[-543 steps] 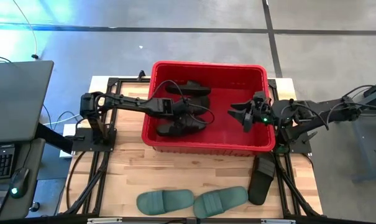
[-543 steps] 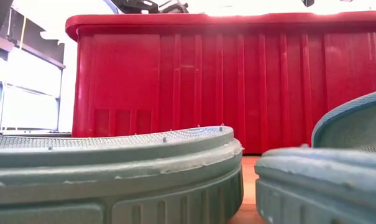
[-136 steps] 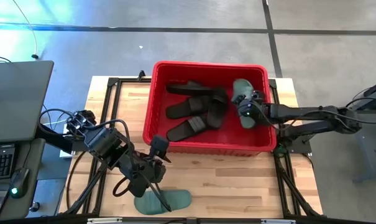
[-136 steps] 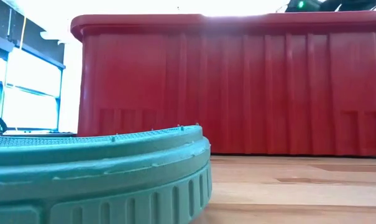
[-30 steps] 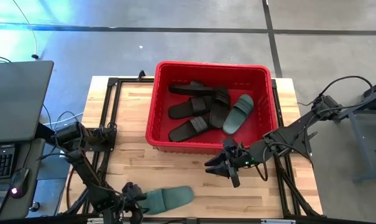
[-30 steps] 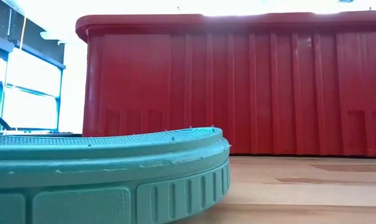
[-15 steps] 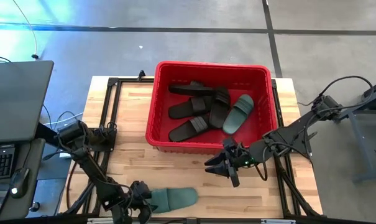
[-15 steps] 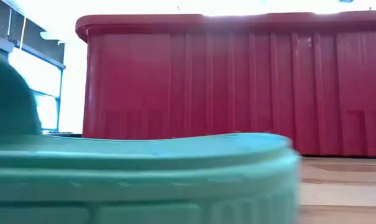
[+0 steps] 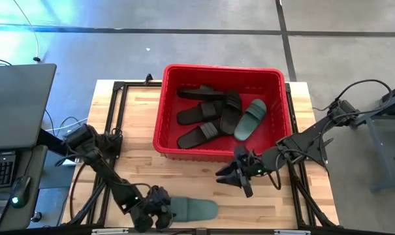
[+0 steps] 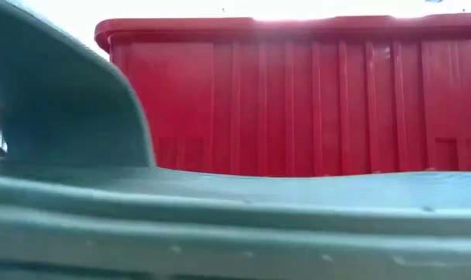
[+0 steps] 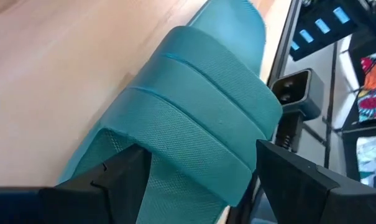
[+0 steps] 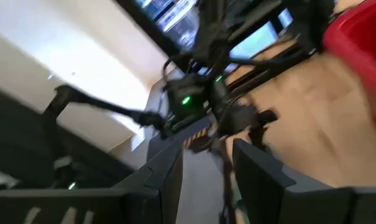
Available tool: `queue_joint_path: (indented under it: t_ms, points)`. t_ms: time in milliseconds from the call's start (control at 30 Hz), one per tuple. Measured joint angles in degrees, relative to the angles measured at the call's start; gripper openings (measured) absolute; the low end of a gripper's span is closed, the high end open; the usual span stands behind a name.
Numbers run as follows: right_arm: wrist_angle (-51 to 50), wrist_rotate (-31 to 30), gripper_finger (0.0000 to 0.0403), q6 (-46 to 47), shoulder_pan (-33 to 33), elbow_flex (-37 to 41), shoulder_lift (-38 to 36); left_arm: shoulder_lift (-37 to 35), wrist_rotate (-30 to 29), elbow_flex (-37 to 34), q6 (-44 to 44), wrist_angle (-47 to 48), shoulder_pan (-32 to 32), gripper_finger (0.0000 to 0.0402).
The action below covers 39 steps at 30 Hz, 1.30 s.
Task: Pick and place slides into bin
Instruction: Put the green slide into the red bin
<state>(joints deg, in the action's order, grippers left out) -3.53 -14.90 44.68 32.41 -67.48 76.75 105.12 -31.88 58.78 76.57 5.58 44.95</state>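
The red bin [image 9: 160,111] [image 10: 297,93] stands at the table's far middle. In it lie four black slides [image 9: 207,114] and one green slide [image 9: 249,119]. Another green slide [image 9: 196,210] [image 10: 219,218] [image 11: 206,106] lies sole down by the table's near edge. My left gripper [image 9: 163,207] [image 11: 200,149] is at this slide's left end, open, with the strap between its fingers. My right gripper [image 9: 231,177] [image 12: 206,177] hovers open in front of the bin's near wall, with nothing between its fingers. My left gripper comes at the green slide level from the table's left, its fingers lying along the slide. The two open fingers [image 11: 122,177] stand at either end of the strap's toe-side edge and push it. The fingers hide where the tips touch. The slide rests on the table.
A bare strip of wood [image 9: 184,173] lies between the bin and the near edge. The small low camera on its stand [image 11: 293,93] is at the near edge, just in front of the slide's long side. A desk with a laptop [image 9: 14,111] stands left of the table.
My left gripper has gone toward the table's right edge, along the near edge. The green slide has slid along the table ahead of it, nearer the low camera. The gap between the fingers has not changed.
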Motion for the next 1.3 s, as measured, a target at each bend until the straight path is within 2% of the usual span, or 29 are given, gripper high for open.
queue_joint_path:
  t_ms: [100,267,533,733,967,1167,1300]
  points:
    - [-0.22,1.98,0.0129,1.39,1.35,0.02,0.20,0.00,2.19,0.00,-2.34,-0.02,-1.82,0.0271]
    - [-0.06,1.43,0.0129,7.80,5.06,0.00,2.92,0.00,5.42,0.00,-7.19,-1.55,-4.75,0.0271]
    - [3.45,0.04,0.0129,27.16,9.54,0.03,16.16,0.00,10.28,0.00,-10.77,-2.78,-8.86,0.0271]
    - [12.40,-3.74,0.0129,40.02,9.00,0.04,27.37,0.00,11.69,0.00,-11.89,-3.07,-9.73,0.0271]
    - [21.03,-8.01,0.0129,50.18,6.92,0.07,37.44,0.00,13.31,0.00,-11.86,-3.34,-9.68,0.0271]
    - [27.14,-8.67,0.0129,54.85,5.67,0.07,42.39,0.00,13.31,0.00,-12.76,-5.63,-9.68,0.0271]
    - [28.26,-8.67,0.0129,55.79,3.85,0.07,42.93,0.00,13.38,0.00,-14.12,-7.49,-9.68,0.0271]
